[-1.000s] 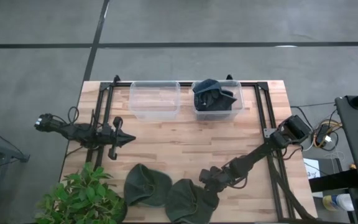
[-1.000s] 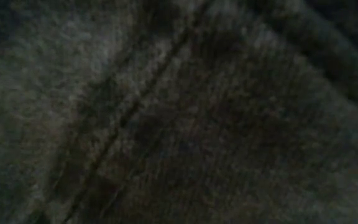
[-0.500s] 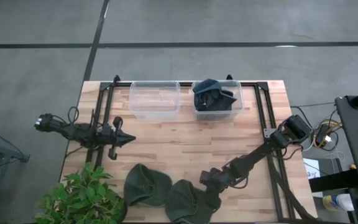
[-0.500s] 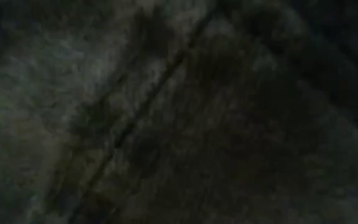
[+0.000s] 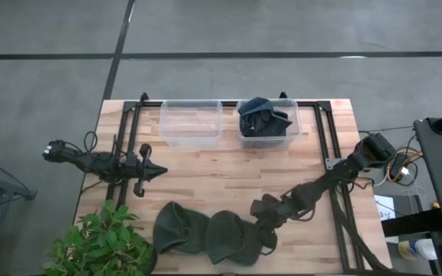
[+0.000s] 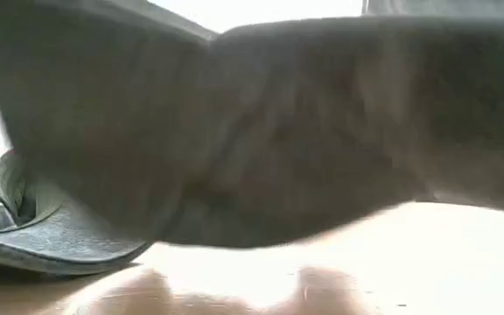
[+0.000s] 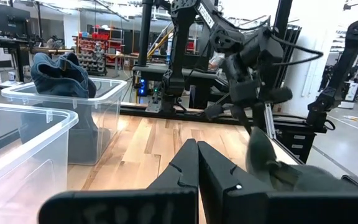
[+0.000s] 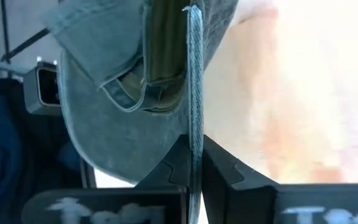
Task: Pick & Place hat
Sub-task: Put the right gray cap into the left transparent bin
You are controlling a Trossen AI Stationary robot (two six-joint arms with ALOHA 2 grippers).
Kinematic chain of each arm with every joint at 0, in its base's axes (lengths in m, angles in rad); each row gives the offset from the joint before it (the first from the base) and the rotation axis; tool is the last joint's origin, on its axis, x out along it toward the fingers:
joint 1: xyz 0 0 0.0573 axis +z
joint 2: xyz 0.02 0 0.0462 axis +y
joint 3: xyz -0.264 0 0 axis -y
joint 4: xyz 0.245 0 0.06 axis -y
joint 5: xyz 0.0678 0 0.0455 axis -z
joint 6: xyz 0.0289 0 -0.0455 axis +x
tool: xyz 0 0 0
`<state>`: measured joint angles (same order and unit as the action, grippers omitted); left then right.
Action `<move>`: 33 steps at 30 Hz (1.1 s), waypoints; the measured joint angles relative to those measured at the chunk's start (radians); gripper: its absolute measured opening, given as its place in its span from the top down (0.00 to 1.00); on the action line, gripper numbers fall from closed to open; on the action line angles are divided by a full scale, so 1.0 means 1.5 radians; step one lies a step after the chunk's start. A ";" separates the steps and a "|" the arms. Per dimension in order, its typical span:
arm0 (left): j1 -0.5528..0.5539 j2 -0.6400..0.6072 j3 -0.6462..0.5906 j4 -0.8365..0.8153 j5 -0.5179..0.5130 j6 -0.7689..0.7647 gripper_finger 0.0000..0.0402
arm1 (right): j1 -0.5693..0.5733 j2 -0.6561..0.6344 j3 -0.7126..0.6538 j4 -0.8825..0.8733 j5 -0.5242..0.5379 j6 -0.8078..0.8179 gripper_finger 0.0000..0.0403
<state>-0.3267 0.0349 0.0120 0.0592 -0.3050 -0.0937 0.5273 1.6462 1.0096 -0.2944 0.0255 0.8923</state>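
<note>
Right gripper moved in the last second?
Yes. The right gripper, shut on the green hat, swung slightly toward the table's right edge, lifting it off the near edge.

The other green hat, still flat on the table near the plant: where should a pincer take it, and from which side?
Judging by the high view, take the free green hat by its outer brim edge, coming from above on the plant side. Its other side is overlapped by the hat that the right pincer grips by the brim. The left pincer waits shut.
</note>
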 joint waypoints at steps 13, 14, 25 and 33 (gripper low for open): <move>0.000 0.002 -0.001 0.019 -0.001 -0.022 1.00 | -0.024 -0.131 0.000 -0.064 0.078 -0.087 0.97; 0.000 0.002 -0.001 0.022 0.000 -0.024 1.00 | -0.027 -0.141 0.000 -0.063 0.089 -0.097 0.97; 0.000 0.003 -0.001 0.044 -0.019 -0.078 1.00 | -0.094 -0.213 0.000 -0.033 0.125 -0.240 0.97; 0.000 0.003 -0.001 0.060 -0.020 -0.082 1.00 | -0.166 -0.223 0.046 0.002 0.162 -0.487 0.97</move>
<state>-0.3264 0.0387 0.0109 0.1490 -0.3347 -0.2169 0.2788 1.3120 1.0786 -0.2920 0.2679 0.1622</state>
